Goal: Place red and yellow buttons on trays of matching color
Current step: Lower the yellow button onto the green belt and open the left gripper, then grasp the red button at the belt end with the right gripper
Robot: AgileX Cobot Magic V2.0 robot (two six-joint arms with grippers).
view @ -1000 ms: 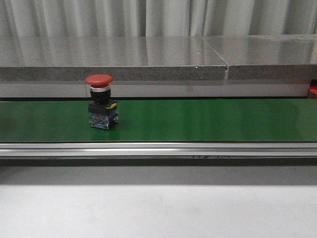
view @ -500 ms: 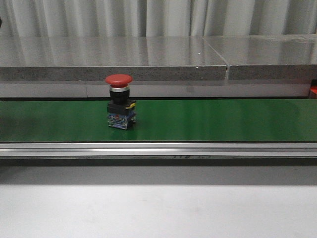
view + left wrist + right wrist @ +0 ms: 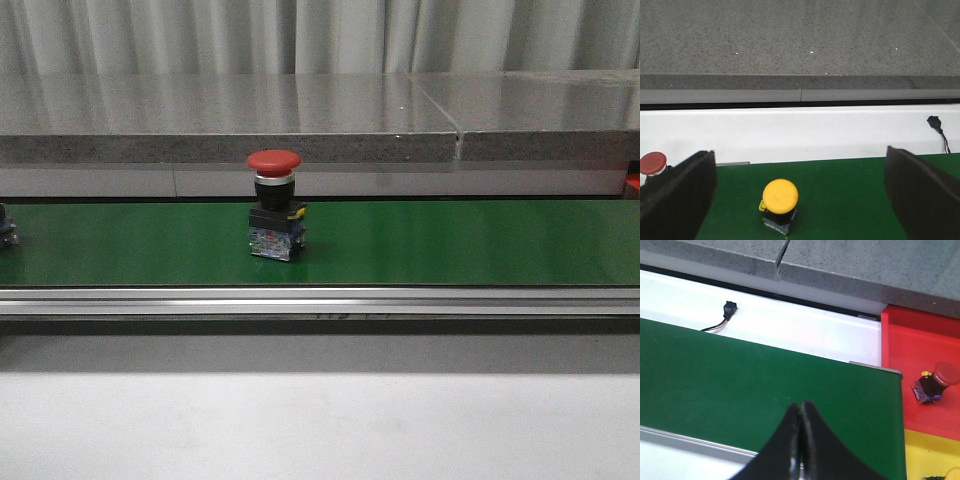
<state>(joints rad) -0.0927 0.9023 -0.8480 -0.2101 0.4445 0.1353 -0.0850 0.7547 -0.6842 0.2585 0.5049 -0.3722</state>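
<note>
A red button (image 3: 274, 205) stands upright on the green belt (image 3: 450, 240), left of the middle in the front view. Neither gripper shows there. In the left wrist view my left gripper (image 3: 799, 165) is open over the belt, with a yellow button (image 3: 780, 197) standing between its fingers, nearer one finger and untouched. A second red button (image 3: 652, 163) shows beside that finger. My right gripper (image 3: 800, 407) is shut and empty above the belt's end. Beside it lie the red tray (image 3: 912, 342), with a red button (image 3: 936, 380) lying in it, and the yellow tray (image 3: 927, 452).
A dark button base (image 3: 6, 226) shows at the belt's far left edge in the front view. A grey stone ledge (image 3: 230, 120) runs behind the belt and a metal rail (image 3: 320, 300) in front. A small black sensor with a wire (image 3: 728, 310) sits on the white frame.
The red button has ridden to the right along the belt. A dark button base has come into the front view at the left edge.
</note>
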